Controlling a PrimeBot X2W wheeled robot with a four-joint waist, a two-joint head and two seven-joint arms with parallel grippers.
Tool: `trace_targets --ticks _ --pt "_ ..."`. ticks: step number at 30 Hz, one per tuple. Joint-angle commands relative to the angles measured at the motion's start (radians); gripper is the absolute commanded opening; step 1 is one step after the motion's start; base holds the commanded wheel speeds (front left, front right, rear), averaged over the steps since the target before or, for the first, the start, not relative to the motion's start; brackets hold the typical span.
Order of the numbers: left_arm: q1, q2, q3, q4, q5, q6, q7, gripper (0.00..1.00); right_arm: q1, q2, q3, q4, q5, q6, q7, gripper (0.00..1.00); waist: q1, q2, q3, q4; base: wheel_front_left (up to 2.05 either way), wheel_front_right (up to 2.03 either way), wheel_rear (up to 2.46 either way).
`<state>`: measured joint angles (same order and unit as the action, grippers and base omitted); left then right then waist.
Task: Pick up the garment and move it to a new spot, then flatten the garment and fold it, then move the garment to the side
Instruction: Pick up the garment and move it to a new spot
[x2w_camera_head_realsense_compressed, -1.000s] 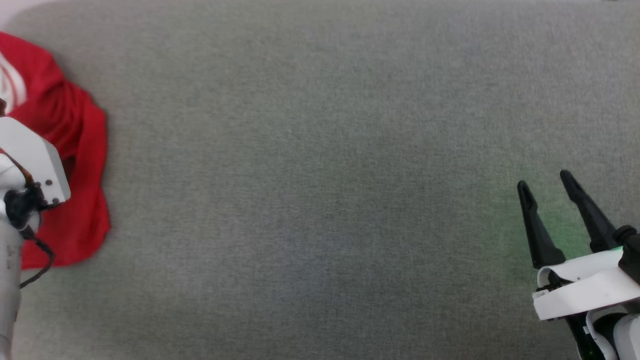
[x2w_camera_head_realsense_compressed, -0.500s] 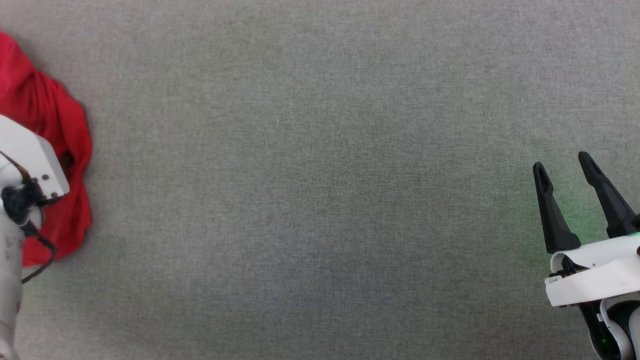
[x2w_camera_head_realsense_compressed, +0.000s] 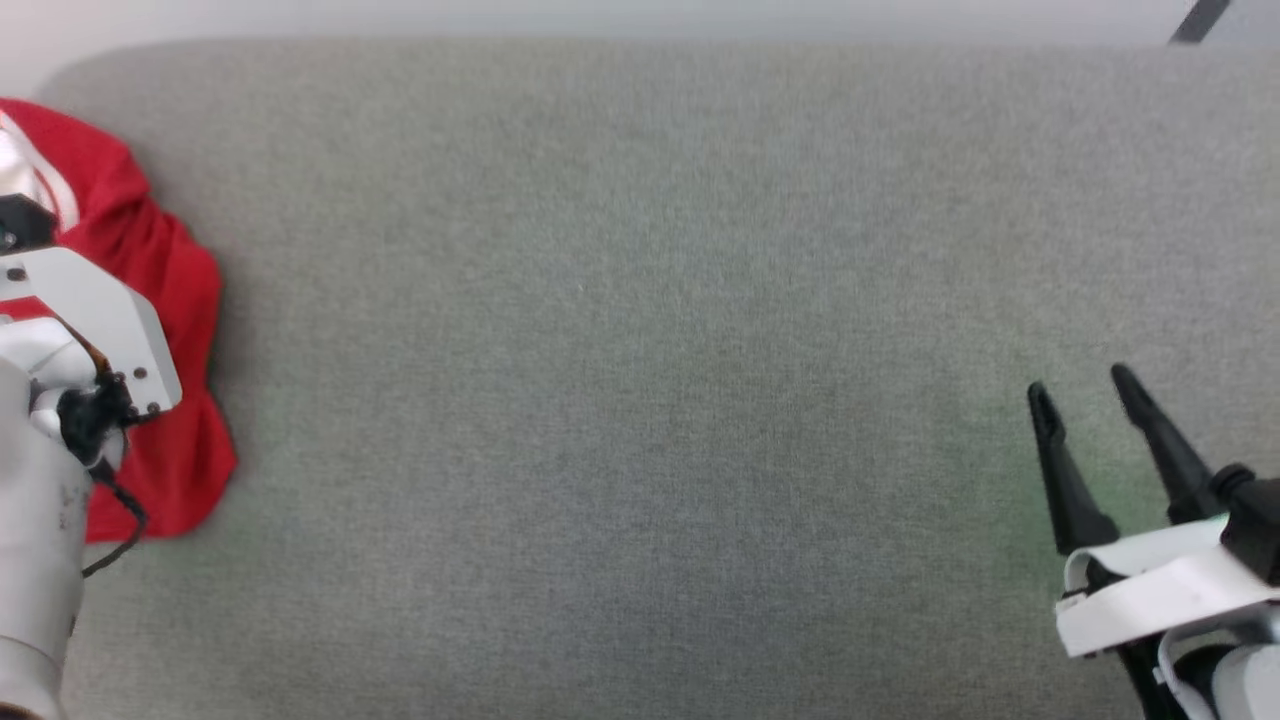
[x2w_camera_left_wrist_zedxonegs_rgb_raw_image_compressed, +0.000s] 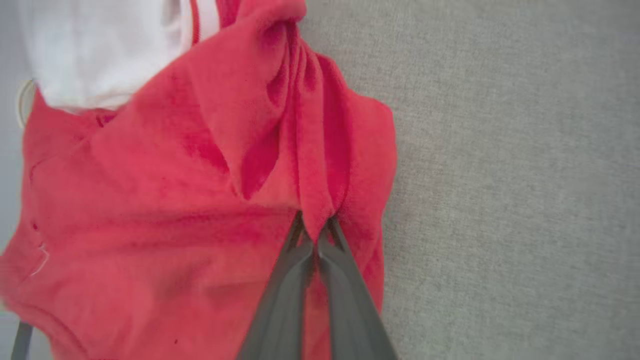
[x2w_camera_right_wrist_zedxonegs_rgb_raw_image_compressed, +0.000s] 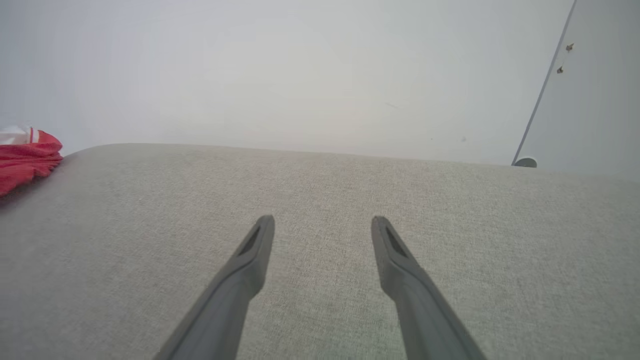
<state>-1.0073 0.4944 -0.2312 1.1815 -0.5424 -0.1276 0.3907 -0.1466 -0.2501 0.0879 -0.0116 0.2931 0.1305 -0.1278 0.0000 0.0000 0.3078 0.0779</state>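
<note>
Where the grey, finely woven surface (x2w_camera_head_realsense_compressed: 640, 350) curved into its rounded far-left corner, the garment (x2w_camera_head_realsense_compressed: 175, 300) lay in one crumpled heap. It was soft red knit thrown into deep folds, with a white sleeve and a striped seam at its far end. There was one garment and there were two grippers, each with two long, dark, tapered fingers.

The left wrist view gave the grasp close up: the left gripper (x2w_camera_left_wrist_zedxonegs_rgb_raw_image_compressed: 314, 235) was clamped tip to tip on a raised ridge of the red cloth. In the head view, a pale blocky wrist housing (x2w_camera_head_realsense_compressed: 95, 320) lay over that pinch.

The right gripper (x2w_camera_head_realsense_compressed: 1083, 388) stood well apart from the garment, over bare surface at the lower right, its fingers spread wide with nothing between them. The right wrist view added a plain pale wall (x2w_camera_right_wrist_zedxonegs_rgb_raw_image_compressed: 300, 75) behind the surface, and showed the heap as a low red mound at the far left.
</note>
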Motion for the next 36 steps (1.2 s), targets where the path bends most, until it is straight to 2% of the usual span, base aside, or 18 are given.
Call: trace_targets --ticks 1,6,17,25,36 --pt "0.006 0.007 -0.008 -0.007 0.007 -0.004 -0.014 0.0 0.019 0.005 0.007 0.01 0.005 0.0 -0.008 1.0 0.0 0.0 -0.076 0.014 0.0 0.0 0.0" --pt "0.005 0.014 -0.054 -0.052 0.002 -0.005 -0.033 0.0 0.057 0.025 0.023 0.047 0.017 0.0 -0.023 1.0 0.0 0.0 -0.17 0.028 0.0 0.0 0.0" --pt "-0.046 0.076 -0.166 -0.202 -0.013 -0.004 -0.107 0.0 0.126 0.071 0.045 0.101 0.033 0.0 -0.049 1.0 0.0 0.0 -0.322 0.057 0.0 0.0 0.0" --pt "-0.123 0.104 -0.234 -0.302 -0.022 -0.004 -0.151 0.0 0.14 0.092 0.042 0.119 0.035 0.0 -0.071 1.0 0.0 0.0 -0.372 0.066 0.0 0.0 0.0" --pt "-0.167 0.098 -0.309 -0.429 -0.092 -0.004 -0.117 0.0 0.148 0.094 -0.021 0.128 0.021 0.0 -0.092 1.0 0.0 0.0 -0.402 0.028 0.0 0.0 0.0"
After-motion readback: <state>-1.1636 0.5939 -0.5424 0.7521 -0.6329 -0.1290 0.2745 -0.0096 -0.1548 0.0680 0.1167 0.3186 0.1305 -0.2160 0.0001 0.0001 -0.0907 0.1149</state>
